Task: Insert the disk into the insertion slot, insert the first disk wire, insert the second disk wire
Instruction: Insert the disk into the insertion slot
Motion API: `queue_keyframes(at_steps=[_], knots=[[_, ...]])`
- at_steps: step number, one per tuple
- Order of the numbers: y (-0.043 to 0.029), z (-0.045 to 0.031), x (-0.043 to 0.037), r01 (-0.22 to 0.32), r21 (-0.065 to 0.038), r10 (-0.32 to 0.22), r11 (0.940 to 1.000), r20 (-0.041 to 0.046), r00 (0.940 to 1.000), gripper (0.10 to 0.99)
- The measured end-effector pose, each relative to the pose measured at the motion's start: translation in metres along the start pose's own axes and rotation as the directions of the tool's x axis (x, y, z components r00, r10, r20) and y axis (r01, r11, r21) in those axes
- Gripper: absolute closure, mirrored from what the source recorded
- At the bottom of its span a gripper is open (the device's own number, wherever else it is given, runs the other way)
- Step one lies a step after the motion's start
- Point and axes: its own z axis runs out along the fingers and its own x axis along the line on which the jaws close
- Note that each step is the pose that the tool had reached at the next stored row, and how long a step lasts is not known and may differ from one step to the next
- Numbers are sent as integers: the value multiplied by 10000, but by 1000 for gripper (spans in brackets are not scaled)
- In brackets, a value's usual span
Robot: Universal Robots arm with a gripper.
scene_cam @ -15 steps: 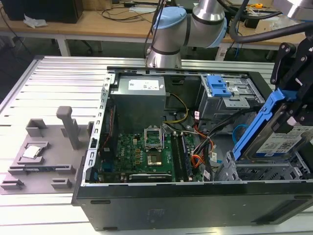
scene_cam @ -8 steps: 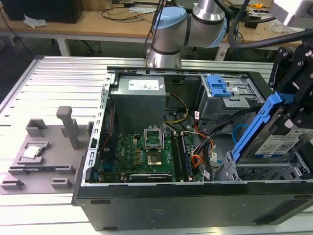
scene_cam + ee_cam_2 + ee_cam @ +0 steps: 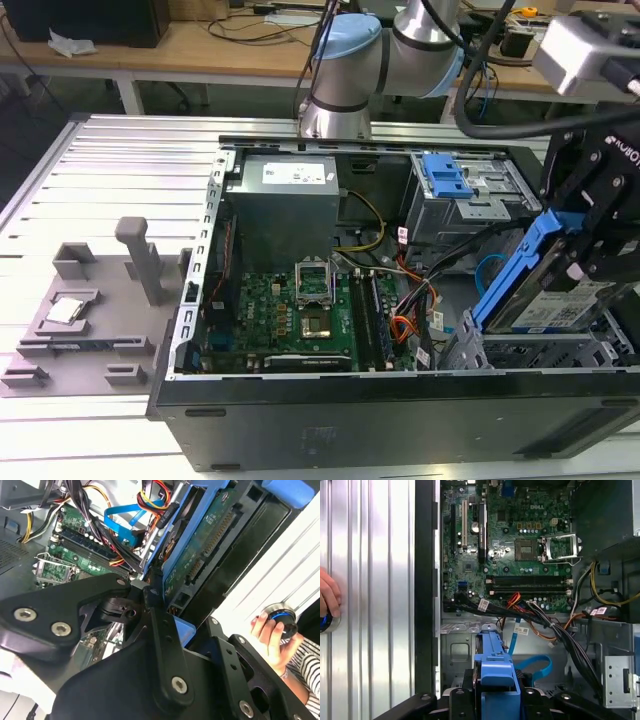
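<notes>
Nearest you in both wrist views is the black linkage of the gripper (image 3: pixel 496 686). Its fingers are closed tight on the disk (image 3: pixel 494 655), one on either side of the bright blue carrier. In the second wrist view you see the disk's other face, a green circuit board framed in blue, running away from the fingers toward the inside of the computer case (image 3: pixel 330 430). In the exterior view the gripper sits at the exterior view's right and holds the disk tilted, white-labelled silver face turned sideways toward the camera. One end is high and the other slants down toward the insertion slot (image 3: pixel 530 352), the low silver cage directly beneath it. You cannot tell whether the low end touches the cage. Farther back in that view stands the taller grey cage (image 3: pixel 480 205) with its blue latch (image 3: pixel 445 176). The motherboard (image 3: pixel 295 315) lies flat in the middle of the case, with bundled wires between it and the slot. On the slatted table (image 3: pixel 110 160), at the exterior view's left, rests a grey fixture tray (image 3: pixel 90 320). In both wrist views a person's hand (image 3: pixel 270 637) rests on a round blue-ringed object (image 3: pixel 283 617) on the slats beside the case.
</notes>
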Motion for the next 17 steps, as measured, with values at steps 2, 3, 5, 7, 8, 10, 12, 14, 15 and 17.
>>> queue_keyframes(at_steps=[2, 3, 5, 7, 8, 10, 12, 14, 15, 17], knots=[[-2, 41, 0, 0, -1, 0, 10000, -1, 10000, 722], [-2, 42, 0, 0, -1, 0, 10000, -1, 10000, 722], [-2, 43, 0, 0, 0, 0, 10000, -1, 10000, 722], [-2, 43, 0, 0, -1, 0, 10000, -1, 10000, 647], [-2, 44, 0, 0, -2, 0, 10000, 2, 10000, 647], [-2, 44, 0, 1, -1, -1, 10000, 2, 10000, 647], [-2, 44, 0, 1, -1, -1, 10000, 0, 10000, 663], [-2, 44, 0, 1, -1, -1, 10000, 1, 10000, 729], [-2, 44, 0, 0, 0, 0, 10000, 0, 10000, 851], [-2, 45, 0, 0, 0, 0, 10000, 0, 10000, 973]])
